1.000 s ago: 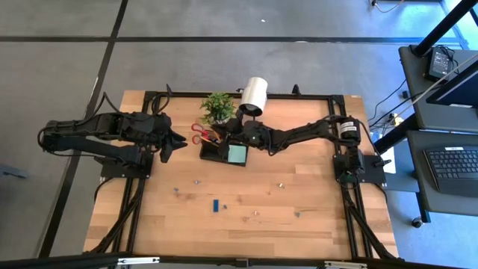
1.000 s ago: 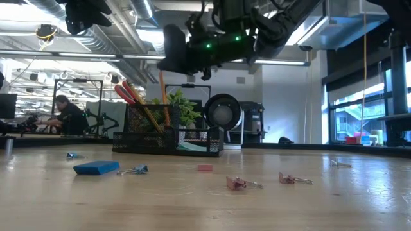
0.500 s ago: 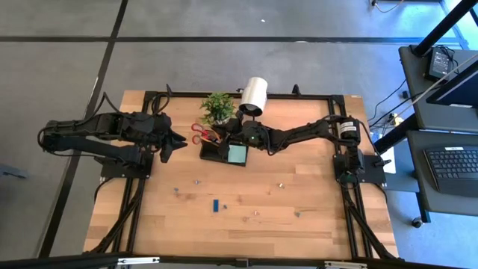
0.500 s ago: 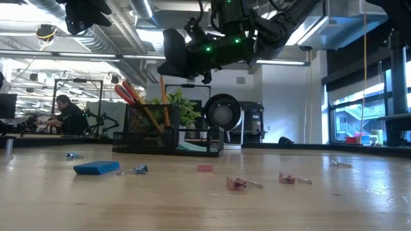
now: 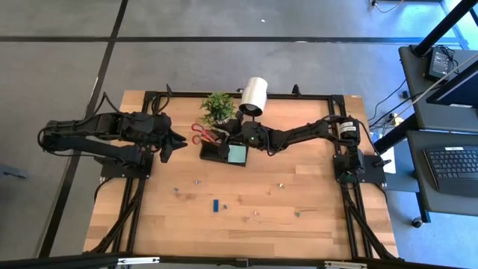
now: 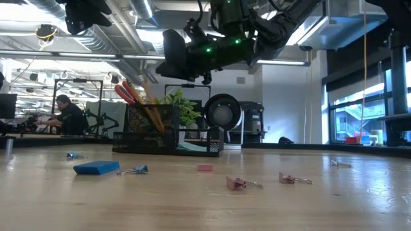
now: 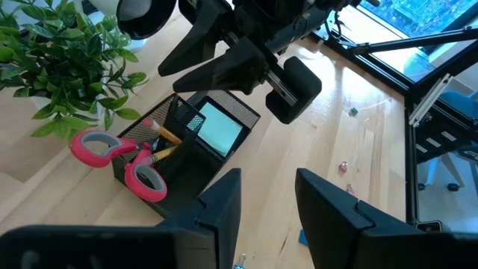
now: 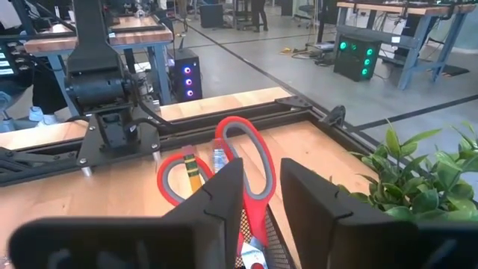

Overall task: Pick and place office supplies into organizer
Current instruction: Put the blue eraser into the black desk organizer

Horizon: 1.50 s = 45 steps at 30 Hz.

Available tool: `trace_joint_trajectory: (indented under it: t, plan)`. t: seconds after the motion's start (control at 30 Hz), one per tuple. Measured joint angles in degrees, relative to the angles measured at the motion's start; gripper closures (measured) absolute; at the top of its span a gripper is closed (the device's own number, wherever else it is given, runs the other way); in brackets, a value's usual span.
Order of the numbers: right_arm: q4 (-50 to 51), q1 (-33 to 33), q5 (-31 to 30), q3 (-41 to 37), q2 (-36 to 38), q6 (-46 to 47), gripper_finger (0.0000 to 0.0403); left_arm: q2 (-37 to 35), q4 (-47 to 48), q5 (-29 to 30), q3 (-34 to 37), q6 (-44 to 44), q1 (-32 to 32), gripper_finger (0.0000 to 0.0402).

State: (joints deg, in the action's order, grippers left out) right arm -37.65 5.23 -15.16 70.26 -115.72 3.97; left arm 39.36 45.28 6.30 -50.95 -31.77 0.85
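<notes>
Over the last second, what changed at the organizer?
The right gripper opened its fingers and let go of the pencil, which dropped into the organizer beside the scissors. The left gripper, clips and blue piece stayed put.

I work in a robotics lab set in an open industrial hall. My wooden worktop (image 5: 246,224) sits in a black metal frame (image 5: 351,202) on a grey concrete floor (image 5: 224,60). Overhead run bare ducts (image 6: 38,13) and strip lights (image 6: 83,56). Beyond stand more benches (image 8: 67,37) with black rigs, and electronics glowing with green lights (image 8: 355,52). A person (image 6: 69,117) sits at a far desk, and a keyboard (image 5: 454,161) rests on a side stand.
</notes>
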Motion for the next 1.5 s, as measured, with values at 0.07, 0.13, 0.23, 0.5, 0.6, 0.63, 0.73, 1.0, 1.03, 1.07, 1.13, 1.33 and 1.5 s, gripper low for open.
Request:
trace_joint_trajectory:
  t: [0.07,0.13,0.23,0.5,0.6,0.63,0.73,1.0,1.03,1.07,1.13,1.33,1.5]
  plan:
    - [-0.09,0.00,0.00,0.00,0.00,-0.06,0.0300,0.02,0.00,-0.01,-0.01,0.00,0.01,0.0279]
    - [-0.66,0.00,-0.03,0.00,0.00,-0.16,0.0295,0.00,0.00,0.00,-0.01,0.00,-0.01,0.0279]
    - [-1.09,0.00,-0.11,0.00,0.75,-0.65,0.0285,0.00,0.02,-0.01,-0.01,0.00,0.01,0.0279]
    - [11.13,-0.29,4.70,3.85,7.97,-2.75,0.0243,0.01,0.02,-0.01,-0.01,1.50,-0.01,0.0279]
    - [21.54,-1.29,9.43,6.35,10.53,-3.20,0.0215,-0.01,0.02,-0.01,-0.01,3.13,0.00,0.0279]
    - [25.51,-1.66,10.49,7.50,11.14,-3.22,0.0205,0.00,0.00,-0.01,-0.01,3.50,0.01,0.0279]
    - [38.53,-2.94,10.96,10.68,11.91,-3.20,0.0172,-0.01,0.00,-0.36,-0.01,4.49,0.01,0.0279]
    - [65.81,-5.48,10.34,15.47,12.40,-2.14,0.0131,1.00,-0.37,-6.91,-0.01,8.02,-0.25,0.0279]
    - [68.10,-5.86,10.32,15.49,12.65,-0.94,0.0131,1.42,-0.50,-7.71,-0.01,8.03,-0.62,0.0279]
    - [70.48,-6.18,10.31,15.52,13.13,0.33,0.0131,1.86,-0.51,-8.08,-0.01,8.02,-1.12,0.0279]
    - [73.93,-6.87,10.19,15.00,14.24,2.02,0.0131,3.07,-0.70,-8.44,-0.01,8.00,-2.32,0.0279]
    - [73.37,-9.39,1.36,4.34,23.17,6.48,0.0131,8.29,-2.90,-11.01,-0.01,5.63,-6.70,0.0278]
    - [67.02,-10.61,-4.69,-6.15,32.62,12.12,0.0131,14.42,-11.99,-11.38,-0.01,14.86,-11.53,0.0278]
